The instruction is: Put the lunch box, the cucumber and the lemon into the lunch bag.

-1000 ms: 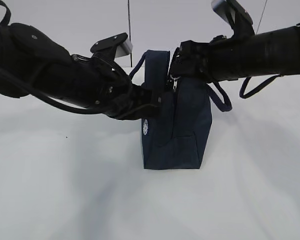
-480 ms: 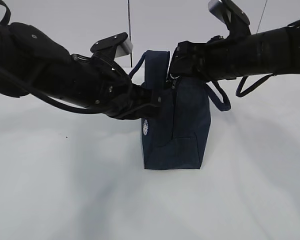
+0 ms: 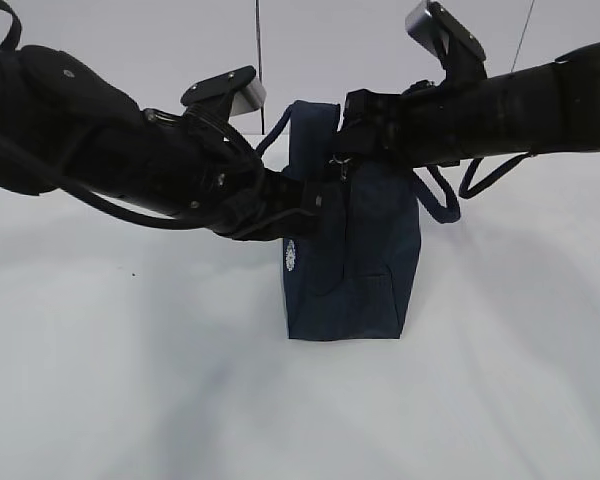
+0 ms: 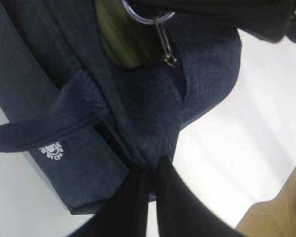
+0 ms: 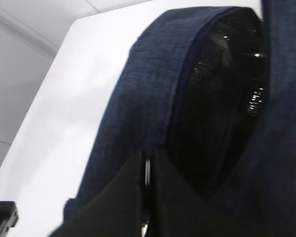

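Dark navy lunch bag (image 3: 355, 255), woven denim-like texture, with a small white round logo (image 3: 291, 254) on its left side. Same navy on the loop handles (image 3: 438, 195). Silver metal ring pull (image 4: 147, 16) at the zipper near the top. Olive-green patch (image 4: 119, 37) visible inside the opening in the left wrist view; glossy black lining (image 5: 222, 98) with bright specks in the right wrist view. Black arms (image 3: 110, 150) left and right, black cables, grey-silver camera housing (image 3: 242, 92) on each wrist. Plain white table (image 3: 130, 380); pale grey-white wall (image 3: 310, 45) at the far side. Light tan wood strip (image 4: 278, 212) at the lower right corner of the left wrist view.
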`<state>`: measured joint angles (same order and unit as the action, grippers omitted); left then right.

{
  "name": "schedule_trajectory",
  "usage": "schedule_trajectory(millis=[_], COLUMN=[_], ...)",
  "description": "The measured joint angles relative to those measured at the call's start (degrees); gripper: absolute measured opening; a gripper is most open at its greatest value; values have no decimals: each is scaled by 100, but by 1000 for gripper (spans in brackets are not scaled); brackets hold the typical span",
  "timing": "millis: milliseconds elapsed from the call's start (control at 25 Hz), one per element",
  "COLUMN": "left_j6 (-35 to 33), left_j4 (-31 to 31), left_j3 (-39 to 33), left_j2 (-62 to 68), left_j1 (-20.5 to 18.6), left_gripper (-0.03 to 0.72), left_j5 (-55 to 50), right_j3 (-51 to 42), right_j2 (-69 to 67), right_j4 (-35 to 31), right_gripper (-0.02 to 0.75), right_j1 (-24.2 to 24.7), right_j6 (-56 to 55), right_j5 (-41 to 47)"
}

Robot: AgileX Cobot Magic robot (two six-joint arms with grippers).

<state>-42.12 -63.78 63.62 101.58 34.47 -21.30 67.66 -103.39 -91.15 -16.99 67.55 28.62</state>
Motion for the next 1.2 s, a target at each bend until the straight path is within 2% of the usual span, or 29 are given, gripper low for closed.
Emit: schedule_trajectory(millis=[880, 960, 1120, 1200], left_j6=[-46, -172, -494, -729], left_j4=[24, 45, 86, 86], left_j3=[0, 0, -21, -21], left_j2=[0, 0, 12, 12], left_j1=[-10, -10, -10, -10], left_gripper=[7, 76, 332, 411], left_j5=[-73, -100, -194, -129], right_j3=[292, 305, 352, 352], right_j2=[-184, -184, -184, -184], right_j4=[290, 303, 282, 282], right_gripper=[7, 7, 7, 7], right_j1=[165, 165, 196, 196], right_j6=[-111, -111, -111, -121], right_j5=[666, 684, 684, 684])
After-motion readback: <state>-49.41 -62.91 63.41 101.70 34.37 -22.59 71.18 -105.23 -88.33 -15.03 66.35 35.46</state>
